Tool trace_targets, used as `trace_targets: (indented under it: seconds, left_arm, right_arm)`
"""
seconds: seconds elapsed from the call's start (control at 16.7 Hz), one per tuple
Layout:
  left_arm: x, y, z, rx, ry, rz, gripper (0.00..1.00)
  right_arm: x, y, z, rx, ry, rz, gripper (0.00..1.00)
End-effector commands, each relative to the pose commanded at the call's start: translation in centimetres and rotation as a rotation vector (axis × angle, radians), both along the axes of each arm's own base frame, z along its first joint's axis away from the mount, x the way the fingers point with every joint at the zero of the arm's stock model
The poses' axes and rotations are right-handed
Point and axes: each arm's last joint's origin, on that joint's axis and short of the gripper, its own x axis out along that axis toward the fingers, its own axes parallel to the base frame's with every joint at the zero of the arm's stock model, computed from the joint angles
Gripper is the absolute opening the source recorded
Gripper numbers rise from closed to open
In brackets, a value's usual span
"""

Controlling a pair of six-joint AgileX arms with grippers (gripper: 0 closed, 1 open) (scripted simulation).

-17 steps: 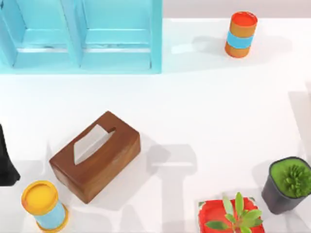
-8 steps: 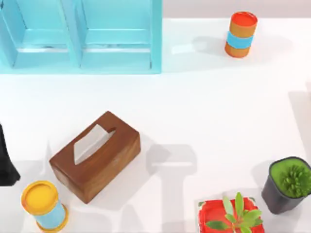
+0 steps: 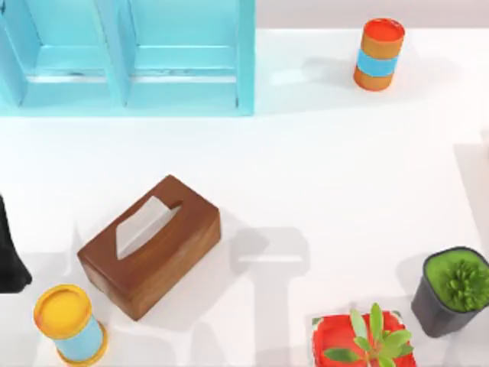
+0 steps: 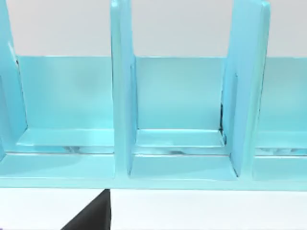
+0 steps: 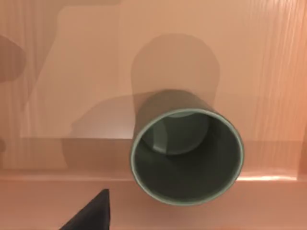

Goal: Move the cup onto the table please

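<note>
The right wrist view is looking down into the cup [image 5: 187,153], which is standing upright, mouth open toward the camera, on a pale wooden surface [image 5: 72,72] (a dark tip is showing at the frame edge). On the table [image 3: 344,168] are sitting a tissue box [image 3: 150,245], two cans [image 3: 378,53] and a potted plant [image 3: 452,290]; the blue shelf [image 3: 130,57] is standing at the back. The left arm [image 3: 9,252] is parked at the left edge.

top: overhead, straight down on the table [image 3: 321,176], blue shelf cabinet [image 3: 130,57] at far edge | left wrist: close, level, facing that cabinet's [image 4: 172,120] open compartments, shared with top | right wrist: close above the cup [image 5: 187,155], looking into it
</note>
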Motion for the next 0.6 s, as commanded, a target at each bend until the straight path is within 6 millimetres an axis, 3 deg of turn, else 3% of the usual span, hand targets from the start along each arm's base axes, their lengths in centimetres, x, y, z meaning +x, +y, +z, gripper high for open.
trace_targets:
  seconds: [0.24, 0.6]
  left_arm:
    - [0.0, 0.0, 0.0, 0.000, 0.000, 0.000, 1.00]
    - [0.0, 0.0, 0.0, 0.000, 0.000, 0.000, 1.00]
  right_arm:
    - [0.0, -2.6, -0.2, 0.064, 0.101, -0.039, 1.00]
    - [0.1, -2.5, -0.3, 0.065, 0.101, -0.038, 1.00]
